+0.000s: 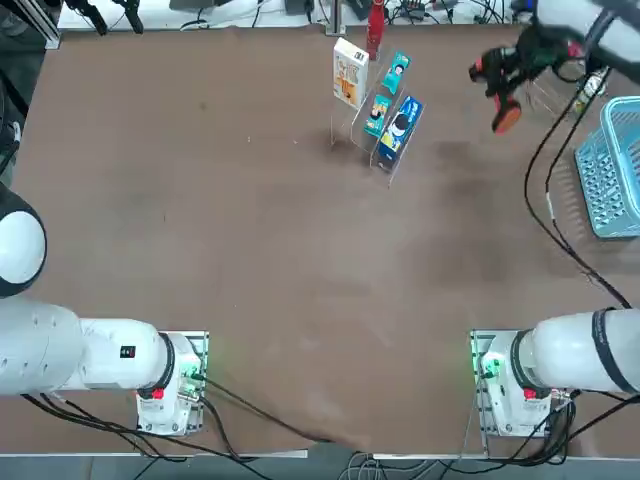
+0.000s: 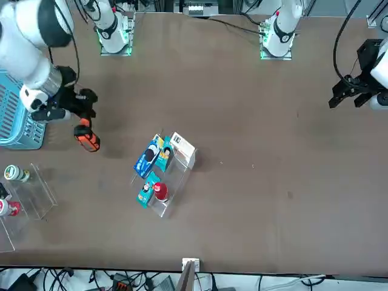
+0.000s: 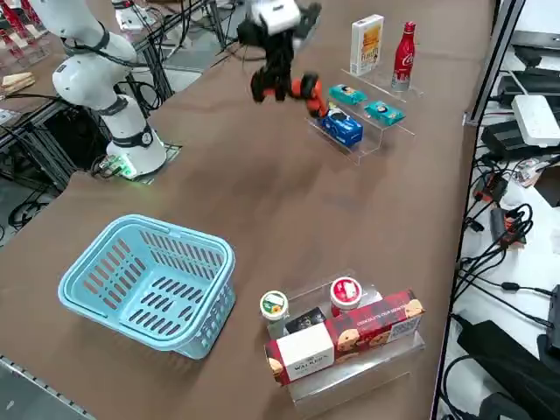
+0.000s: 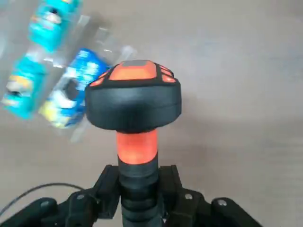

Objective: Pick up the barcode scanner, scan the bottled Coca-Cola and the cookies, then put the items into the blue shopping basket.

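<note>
The right gripper pinches the barcode scanner by its shaft above the brown tabletop, between clear display stand and blue shopping basket. Red Coca-Cola bottle and white cookie box stand near the far edge, beyond which cables lie.

We see even, fairly bright light across the desk, with faint soft-edged shadows and a dull sheen on its brown top. The 3 wider views look reasonably crisp; in the right wrist view, the packets behind the scanner blur softly.
</note>
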### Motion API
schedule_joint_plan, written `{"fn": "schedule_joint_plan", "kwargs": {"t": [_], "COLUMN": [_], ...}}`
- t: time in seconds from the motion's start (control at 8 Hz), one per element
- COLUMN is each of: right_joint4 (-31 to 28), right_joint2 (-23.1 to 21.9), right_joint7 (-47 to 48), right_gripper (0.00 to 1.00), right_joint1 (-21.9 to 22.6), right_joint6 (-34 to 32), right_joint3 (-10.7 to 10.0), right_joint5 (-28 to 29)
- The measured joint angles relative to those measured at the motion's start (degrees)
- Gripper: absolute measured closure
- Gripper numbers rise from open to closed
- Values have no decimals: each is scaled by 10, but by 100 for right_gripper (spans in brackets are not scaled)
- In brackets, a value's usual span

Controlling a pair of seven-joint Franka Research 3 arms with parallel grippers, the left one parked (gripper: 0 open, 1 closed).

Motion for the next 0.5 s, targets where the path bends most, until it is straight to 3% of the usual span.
{"fn": "schedule_joint_plan", "kwargs": {"t": [0.5], "right_joint4": [7], "right_joint2": [31], "right_joint7": [-130], "right_gripper": [57], "right_joint1": [2], "right_joint6": [15], "right_joint3": [0], "right_joint5": [225]}}
